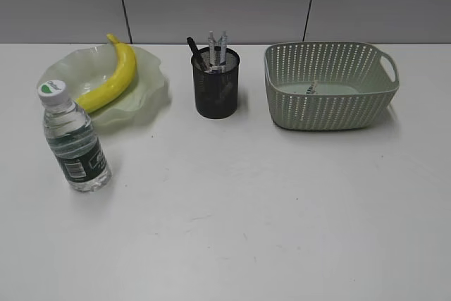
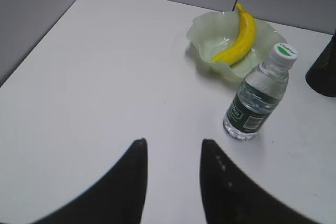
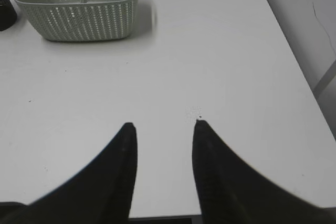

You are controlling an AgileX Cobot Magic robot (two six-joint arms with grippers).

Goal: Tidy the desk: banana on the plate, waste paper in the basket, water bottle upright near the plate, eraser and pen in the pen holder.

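Peeking above basket [image 1: 331,86] rim, small scrap [image 1: 311,88], unidentifiable.

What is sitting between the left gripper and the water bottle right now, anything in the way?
Nothing visible. The left gripper hangs open over bare desk, and the water bottle stands upright ahead and to its right, in front of the plate with the banana.

We read no legible text; the water bottle [image 2: 256,100], ahead and right of the left gripper [image 2: 172,142], bears a dark label [image 2: 247,116] with blurred white print; its cap [image 2: 284,52] carries a green mark, unreadable.
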